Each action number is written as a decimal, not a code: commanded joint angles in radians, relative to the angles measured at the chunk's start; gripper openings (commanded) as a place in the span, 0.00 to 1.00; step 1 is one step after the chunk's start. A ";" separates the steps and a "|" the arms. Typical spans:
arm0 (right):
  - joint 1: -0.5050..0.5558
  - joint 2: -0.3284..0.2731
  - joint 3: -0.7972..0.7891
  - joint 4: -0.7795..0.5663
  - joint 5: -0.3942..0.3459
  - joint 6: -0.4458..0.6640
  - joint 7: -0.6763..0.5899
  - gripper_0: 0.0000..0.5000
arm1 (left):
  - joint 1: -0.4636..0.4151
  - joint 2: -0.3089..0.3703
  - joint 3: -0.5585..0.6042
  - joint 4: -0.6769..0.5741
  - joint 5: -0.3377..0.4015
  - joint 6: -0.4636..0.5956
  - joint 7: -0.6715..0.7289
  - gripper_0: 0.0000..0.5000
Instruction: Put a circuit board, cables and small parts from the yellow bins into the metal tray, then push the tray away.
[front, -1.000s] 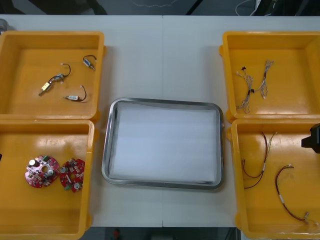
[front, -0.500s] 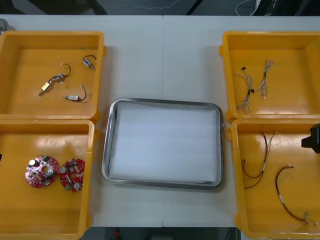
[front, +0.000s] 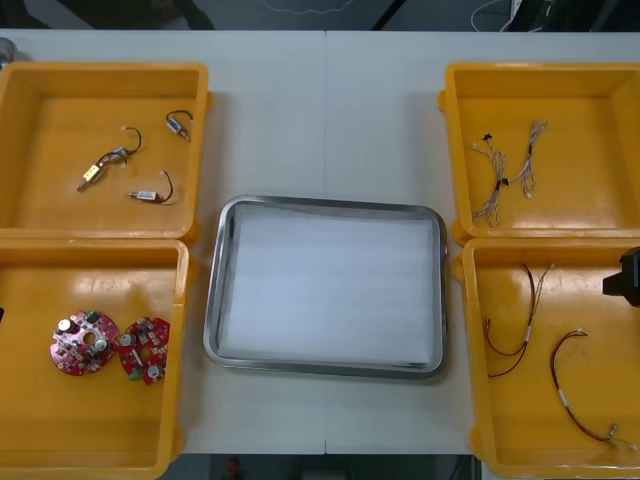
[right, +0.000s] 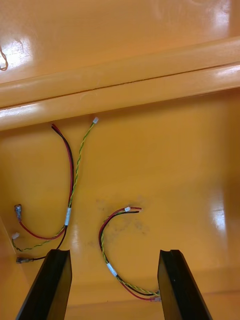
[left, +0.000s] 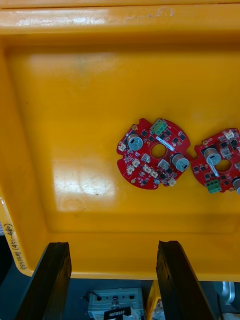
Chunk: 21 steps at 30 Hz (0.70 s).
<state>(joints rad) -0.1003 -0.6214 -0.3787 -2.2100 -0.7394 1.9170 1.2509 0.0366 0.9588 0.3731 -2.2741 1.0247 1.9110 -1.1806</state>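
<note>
Light table (front: 330, 120) carries the metal tray (front: 212, 300) centred between the bins, long axis running side to side. I see my left gripper (left: 112, 245) spread apart, facing two circuit boards (left: 155, 152) in a yellow bin (left: 60, 100). My right gripper (right: 114, 252) is spread above red and yellow cables (right: 70, 190).

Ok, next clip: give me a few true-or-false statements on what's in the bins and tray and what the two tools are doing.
1. The tray holds nothing. True.
2. The near left bin holds three boards. False: it holds two boards.
3. The right tool stands open over red and yellow cables. True.
4. The left tool is shut on a board. False: it is open, holding nothing.
5. The small metal parts lie in the tray. False: they lie in the far left bin.
</note>
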 joint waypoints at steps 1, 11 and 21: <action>0.013 -0.032 -0.019 -0.008 -0.008 0.003 0.002 1.00 | 0.017 -0.002 -0.005 -0.005 -0.011 0.009 0.090 1.00; 0.013 -0.032 -0.019 -0.008 -0.008 0.003 0.002 1.00 | 0.005 -0.041 -0.013 -0.002 -0.003 0.009 0.082 1.00; 0.014 -0.026 -0.038 -0.034 -0.023 0.003 0.007 1.00 | 0.016 -0.041 -0.037 0.001 -0.009 -0.004 0.055 1.00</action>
<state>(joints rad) -0.1001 -0.6214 -0.3797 -2.2107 -0.7511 1.9170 1.2509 0.0397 0.9276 0.3646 -2.2727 1.0248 1.9110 -1.1806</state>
